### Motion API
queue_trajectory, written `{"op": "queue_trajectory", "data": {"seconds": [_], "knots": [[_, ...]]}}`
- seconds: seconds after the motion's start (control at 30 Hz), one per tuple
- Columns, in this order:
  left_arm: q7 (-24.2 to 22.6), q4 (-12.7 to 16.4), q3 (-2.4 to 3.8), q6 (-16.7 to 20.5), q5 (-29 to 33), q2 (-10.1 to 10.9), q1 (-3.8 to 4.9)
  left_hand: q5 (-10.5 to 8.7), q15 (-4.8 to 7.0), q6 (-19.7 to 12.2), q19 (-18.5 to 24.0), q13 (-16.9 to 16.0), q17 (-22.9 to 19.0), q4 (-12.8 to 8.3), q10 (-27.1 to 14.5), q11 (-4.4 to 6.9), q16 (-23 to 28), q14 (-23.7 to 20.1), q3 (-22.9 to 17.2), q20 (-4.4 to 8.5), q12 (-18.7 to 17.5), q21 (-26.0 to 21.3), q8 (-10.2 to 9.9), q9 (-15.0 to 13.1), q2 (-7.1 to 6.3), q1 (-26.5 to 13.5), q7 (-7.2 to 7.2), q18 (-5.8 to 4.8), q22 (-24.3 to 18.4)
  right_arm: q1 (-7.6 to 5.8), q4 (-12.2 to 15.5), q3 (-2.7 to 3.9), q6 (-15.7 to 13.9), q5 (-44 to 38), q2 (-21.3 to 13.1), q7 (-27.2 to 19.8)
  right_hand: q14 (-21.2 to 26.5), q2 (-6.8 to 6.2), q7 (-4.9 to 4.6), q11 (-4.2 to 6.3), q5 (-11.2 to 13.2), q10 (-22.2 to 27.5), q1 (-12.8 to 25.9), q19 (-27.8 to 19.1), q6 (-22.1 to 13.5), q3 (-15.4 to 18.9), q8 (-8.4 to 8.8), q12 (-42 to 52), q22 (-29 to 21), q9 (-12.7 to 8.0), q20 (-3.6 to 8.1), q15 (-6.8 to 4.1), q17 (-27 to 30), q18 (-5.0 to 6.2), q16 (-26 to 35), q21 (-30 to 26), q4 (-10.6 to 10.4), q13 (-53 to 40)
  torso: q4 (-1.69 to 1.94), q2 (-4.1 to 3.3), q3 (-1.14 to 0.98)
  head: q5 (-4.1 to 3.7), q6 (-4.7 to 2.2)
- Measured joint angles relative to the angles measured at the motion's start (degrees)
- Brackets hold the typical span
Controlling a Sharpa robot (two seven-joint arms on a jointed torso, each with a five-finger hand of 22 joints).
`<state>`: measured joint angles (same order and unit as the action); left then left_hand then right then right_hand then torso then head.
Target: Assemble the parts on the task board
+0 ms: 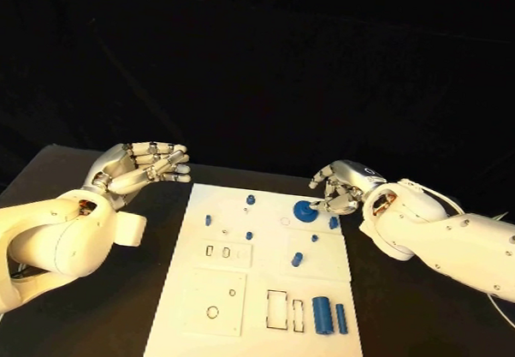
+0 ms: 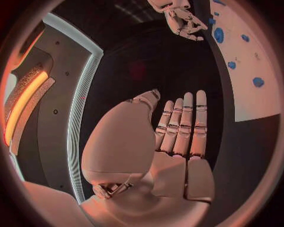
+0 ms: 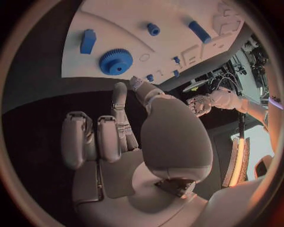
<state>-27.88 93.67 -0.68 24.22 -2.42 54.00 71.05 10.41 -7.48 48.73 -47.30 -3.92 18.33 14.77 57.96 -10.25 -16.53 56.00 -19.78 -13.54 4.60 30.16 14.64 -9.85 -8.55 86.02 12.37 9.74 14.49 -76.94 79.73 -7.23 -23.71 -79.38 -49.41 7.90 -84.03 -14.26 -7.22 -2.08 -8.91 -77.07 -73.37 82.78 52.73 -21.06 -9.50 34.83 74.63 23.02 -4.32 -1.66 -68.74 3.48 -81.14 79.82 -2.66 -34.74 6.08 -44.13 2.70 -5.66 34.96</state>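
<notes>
Blue toothed plastic gear (image 1: 307, 209) sits flat on the far right part of the white rectangular task board (image 1: 258, 351), disc face up, so no long axis to line up with. A small blue block (image 1: 334, 223) lies just beside it toward the board's right edge.

Right hand (image 1: 341, 189) is the near one: it hovers at the board's far right corner, fingers (image 3: 120, 101) pointing at the gear from the right and a bit behind. Fingers are partly curled, holding nothing. Head view makes them look like they touch the gear's rim; right wrist view shows a gap, so probably just short of contact.

Left hand (image 1: 143, 166) is off the board over the black surface (image 1: 419, 350) on the far left side, well apart from the gear, fingers loosely open, empty.

Judgement: the reach is the right hand's, forward and leftward onto the gear.
</notes>
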Motion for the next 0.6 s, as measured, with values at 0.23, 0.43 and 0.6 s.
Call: {"op": "queue_trajectory", "data": {"seconds": [0.23,0.43,0.6], "knots": [[0.04,-0.1,-0.01,-0.14,0.1,-0.35,0.0,0.0,0.0,0.0,0.0,0.0,0.1,0.0,0.2,-0.2,0.0,0.0,0.0,0.0,0.0,0.0,0.0,0.01,0.0,0.0,0.0,0.0,0.07,0.17,-1.39,0.0,3.51,1.01,0.53,0.69,0.13,1.96,-1.48,-1.69,-0.07,-2.66,-2.28,1.17,-1.67,6.95,0.28,39.49,0.32,0.95,-0.9,0.77,-6.23,-1.07,-4.73,4.4,-4.97,-39.44,0.13,-0.02,0.11,-0.83,0.29],[0.05,-0.17,-0.02,-0.24,0.18,-0.42,-0.01,0.0,0.0,0.0,0.0,0.0,0.19,0.16,0.2,-0.2,0.0,0.0,-0.16,0.0,0.0,0.0,0.0,0.01,0.0,0.0,0.0,0.0,0.06,0.65,-2.64,0.0,5.14,1.31,1.86,1.27,0.0,2.04,-1.67,-1.92,-0.3,-3.5,-2.66,1.26,-1.85,7.79,0.28,42.01,0.32,1.02,-1.0,1.05,-6.24,-1.34,-5.19,5.11,-5.82,-40.22,0.23,-0.02,0.18,-0.93,0.51],[0.06,-0.19,-0.02,-0.33,0.22,-0.47,-0.01,0.0,0.0,0.0,0.0,0.0,0.19,0.17,0.2,-0.2,0.0,0.0,-0.16,0.0,0.0,0.0,0.0,-0.03,0.0,0.0,0.0,0.0,0.11,0.93,-3.63,-0.01,5.93,1.47,2.77,1.6,0.0,2.34,-1.74,-1.91,-0.3,-4.02,-2.96,1.25,-1.92,7.83,0.28,42.94,0.32,1.11,-1.0,1.05,-6.23,-1.34,-5.55,5.69,-5.9,-40.22,0.36,0.01,0.22,-0.96,0.73]]}}
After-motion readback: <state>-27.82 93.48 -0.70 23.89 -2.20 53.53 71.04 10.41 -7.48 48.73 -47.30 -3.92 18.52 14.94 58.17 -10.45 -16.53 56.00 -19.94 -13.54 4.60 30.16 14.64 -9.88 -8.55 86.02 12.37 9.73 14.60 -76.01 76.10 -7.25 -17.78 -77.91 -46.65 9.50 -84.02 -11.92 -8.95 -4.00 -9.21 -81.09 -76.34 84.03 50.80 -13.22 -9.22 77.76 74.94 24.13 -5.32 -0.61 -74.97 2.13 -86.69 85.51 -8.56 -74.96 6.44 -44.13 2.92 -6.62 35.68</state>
